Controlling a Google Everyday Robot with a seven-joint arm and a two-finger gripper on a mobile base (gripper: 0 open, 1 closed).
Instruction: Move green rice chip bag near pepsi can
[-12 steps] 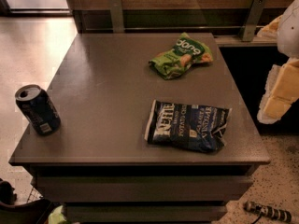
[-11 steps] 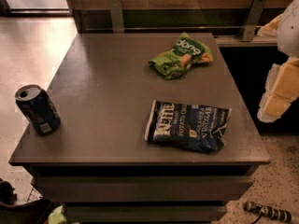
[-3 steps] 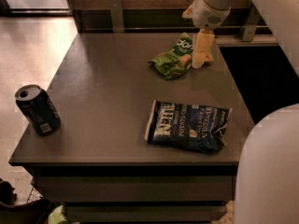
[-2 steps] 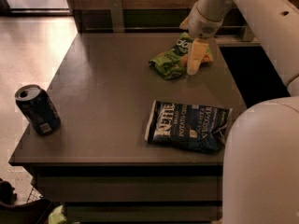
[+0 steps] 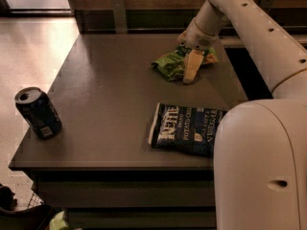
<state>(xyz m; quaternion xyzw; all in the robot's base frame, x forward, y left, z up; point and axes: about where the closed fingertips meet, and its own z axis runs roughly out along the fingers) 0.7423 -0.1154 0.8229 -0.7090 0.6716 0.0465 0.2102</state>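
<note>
The green rice chip bag point(image 5: 169, 65) lies at the far right of the dark table point(image 5: 105, 90). My gripper point(image 5: 191, 70) hangs from the arm that reaches in from the upper right; it is down on the bag's right half and covers part of it. The pepsi can point(image 5: 38, 113) stands upright near the table's front left corner, far from the bag and the gripper.
A dark blue Kettle chip bag point(image 5: 189, 128) lies flat at the front right of the table. My arm's large white body point(image 5: 261, 166) fills the lower right and hides the table's right front corner. A wooden wall with metal posts point(image 5: 119, 13) runs behind the table.
The arm has swung in from the right and lowered the gripper onto the green bag. The bags and the can have not moved.
</note>
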